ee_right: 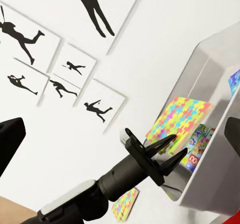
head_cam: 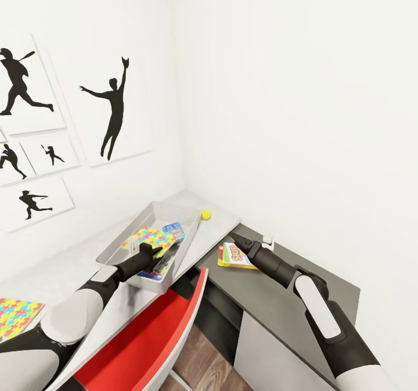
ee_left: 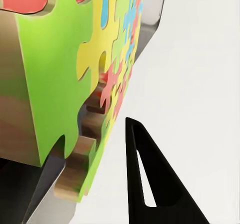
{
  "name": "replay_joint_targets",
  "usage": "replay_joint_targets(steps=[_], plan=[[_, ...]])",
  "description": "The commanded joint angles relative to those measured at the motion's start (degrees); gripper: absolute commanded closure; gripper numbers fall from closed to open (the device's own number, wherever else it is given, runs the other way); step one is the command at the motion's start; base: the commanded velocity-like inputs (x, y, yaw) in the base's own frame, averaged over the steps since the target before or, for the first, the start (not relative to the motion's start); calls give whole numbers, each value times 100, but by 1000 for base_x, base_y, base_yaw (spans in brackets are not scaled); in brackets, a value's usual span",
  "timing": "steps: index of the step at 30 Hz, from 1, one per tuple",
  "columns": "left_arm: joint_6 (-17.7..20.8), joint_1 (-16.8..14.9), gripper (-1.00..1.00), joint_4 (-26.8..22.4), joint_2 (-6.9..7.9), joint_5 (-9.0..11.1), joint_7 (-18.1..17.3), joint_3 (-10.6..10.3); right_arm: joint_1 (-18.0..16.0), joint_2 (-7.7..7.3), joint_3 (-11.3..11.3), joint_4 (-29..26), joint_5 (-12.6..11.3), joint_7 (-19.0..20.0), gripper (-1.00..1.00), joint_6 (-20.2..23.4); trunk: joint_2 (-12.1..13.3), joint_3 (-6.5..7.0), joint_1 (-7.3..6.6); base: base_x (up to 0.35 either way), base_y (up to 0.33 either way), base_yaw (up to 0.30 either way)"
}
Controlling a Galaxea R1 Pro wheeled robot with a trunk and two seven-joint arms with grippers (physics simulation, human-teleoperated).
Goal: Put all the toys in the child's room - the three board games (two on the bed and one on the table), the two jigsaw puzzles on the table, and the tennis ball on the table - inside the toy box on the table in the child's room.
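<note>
The left gripper [ee_right: 167, 156] reaches into the toy box [ee_right: 210, 69], its fingers spread around the edge of a jigsaw puzzle [ee_right: 181, 118]. Board games [ee_right: 200, 139] lie under that puzzle. Another puzzle [ee_right: 125, 204] lies outside the box.

**Hidden, cropped and unreadable items**

- Board games in the toy box [head_cam: 110, 250]: mostly covered by the jigsaw puzzle [head_cam: 152, 238] lying over them; a blue corner shows at its 1 o'clock, cover print too small to read.
- Left gripper [head_cam: 158, 252]: fingers overlap the puzzle's edge; whether they grip it cannot be told. In the left wrist view one dark finger [ee_left: 152, 176] shows, cropped at 6 o'clock.
- Second jigsaw puzzle [head_cam: 17, 316]: cut by the head view's 9 o'clock edge.
- Yellow-red board game [head_cam: 235, 257]: partly behind the right gripper [head_cam: 237, 240].
</note>
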Motion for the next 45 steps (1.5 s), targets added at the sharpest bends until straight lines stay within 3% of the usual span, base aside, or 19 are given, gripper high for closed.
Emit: replay_joint_targets(steps=[1,5,12,13,35,45], plan=[[37,-6,100,2,-1,-4,0,72,-7,-4,4,-1,-36,-5,-100,26,-13,-13,4,0,0,0],[34,-7,100,9,0,-4,0,188,-7,-11,4,-2,-36,-5,-100,26,-13,-13,4,0,0,0],[-41,-6,100,15,0,-4,0,217,-2,-10,4,-3,-36,4,-100,26,-13,-13,4,0,0,0],[-45,-4,-100,13,0,-4,0,218,-3,-9,4,-3,-36,4,-100,26,-13,-13,4,0,0,0],[-56,-5,-100,13,28,-19,0,209,-7,-4,4,-1,-36,1,-100,26,-13,-13,4,0,0,0],[188,-2,-100,-25,51,-78,-45,136,-6,-4,4,-2,-36,2,-100,26,-13,-13,4,0,0,0]])
